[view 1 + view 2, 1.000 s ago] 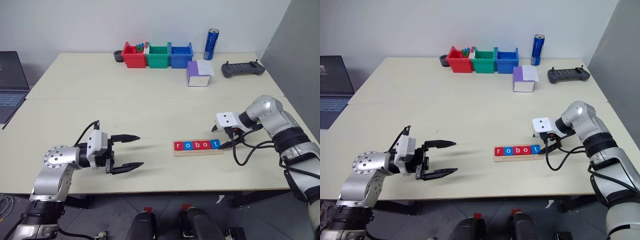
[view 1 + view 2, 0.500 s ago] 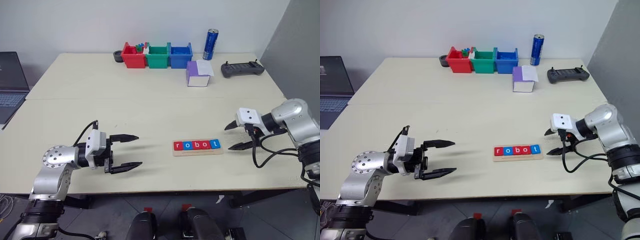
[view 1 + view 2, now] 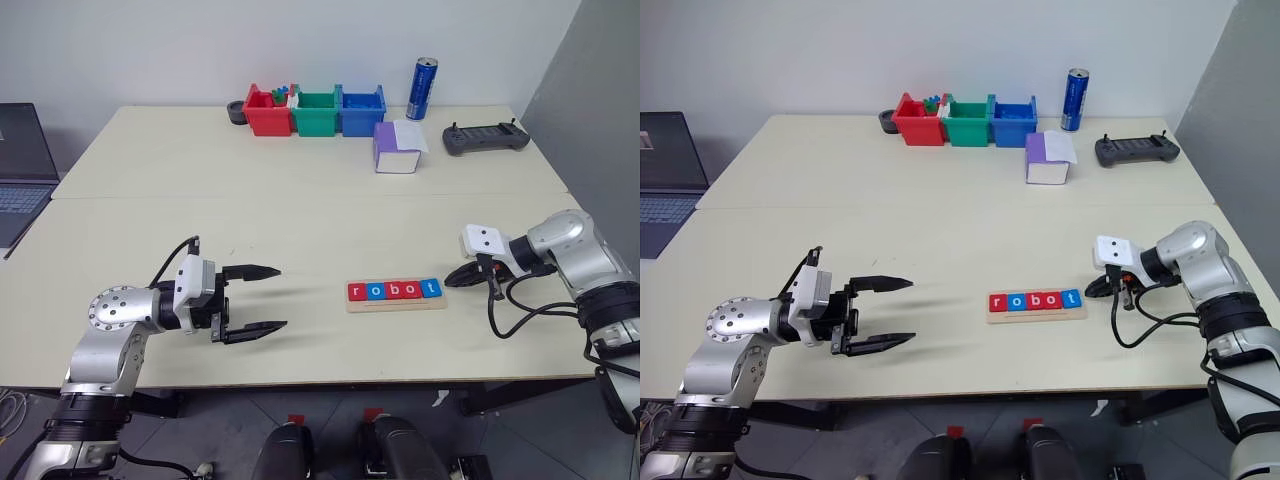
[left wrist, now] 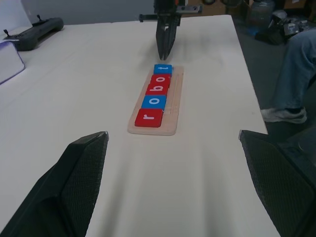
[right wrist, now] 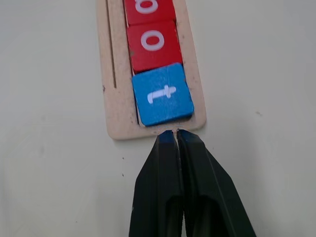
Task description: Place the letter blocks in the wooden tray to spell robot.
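Note:
The wooden tray (image 3: 397,303) lies on the table's near right part. The letter blocks (image 3: 394,290) sit in it in a row that reads r, o, b, o, t, coloured red, blue, red, red, blue. My right gripper (image 3: 452,280) is shut with nothing in it, its tips just off the tray's right end beside the blue t block (image 5: 162,94). My left gripper (image 3: 272,297) hovers open and empty over the table, well to the left of the tray, pointing toward it.
Red, green and blue bins (image 3: 316,110) stand at the table's far edge, with a blue can (image 3: 421,88), a purple and white box (image 3: 397,147) and a black controller (image 3: 486,138). A laptop (image 3: 20,165) sits at far left. A person's leg (image 4: 296,64) is beyond the table's right end.
My right gripper drew back from the tray's right end, then shut, and now its closed tips sit by that end. The left gripper has not moved.

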